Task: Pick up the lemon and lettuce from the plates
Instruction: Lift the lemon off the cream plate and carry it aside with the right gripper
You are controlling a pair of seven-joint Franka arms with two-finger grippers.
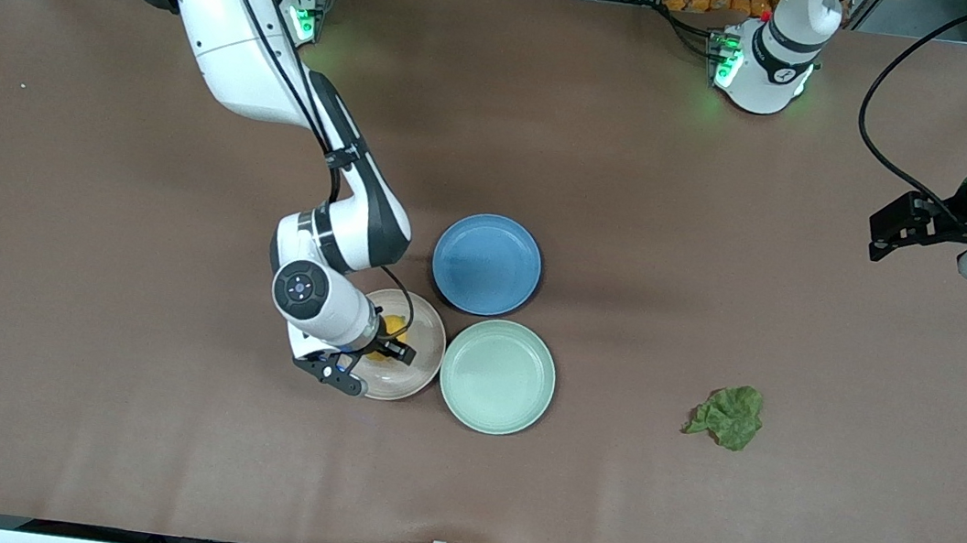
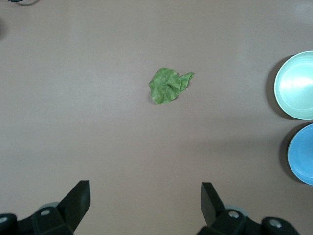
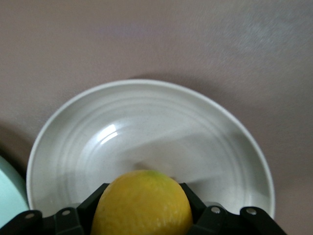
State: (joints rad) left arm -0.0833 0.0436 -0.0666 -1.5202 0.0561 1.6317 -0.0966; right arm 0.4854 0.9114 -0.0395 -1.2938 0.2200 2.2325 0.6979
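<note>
My right gripper [image 1: 386, 347] is shut on the yellow lemon [image 1: 391, 334] over the beige-pink plate [image 1: 415, 366]. In the right wrist view the lemon [image 3: 142, 203] sits between the black fingers [image 3: 90, 203], low over the plate [image 3: 146, 122]. I cannot tell whether it touches the plate. The lettuce [image 1: 729, 416] lies on the bare table toward the left arm's end, off the plates. The pale mint plate [image 1: 497, 377] beside the beige one holds nothing. My left gripper [image 1: 883, 236] is open and empty, high over the table's left-arm end. Its wrist view shows the lettuce [image 2: 167, 85] and the mint plate [image 2: 298, 85].
A blue round plate [image 1: 486, 264] stands against the two plates, farther from the front camera; it also shows in the left wrist view [image 2: 303, 154]. The three plates are close together. Brown table surface lies around the lettuce.
</note>
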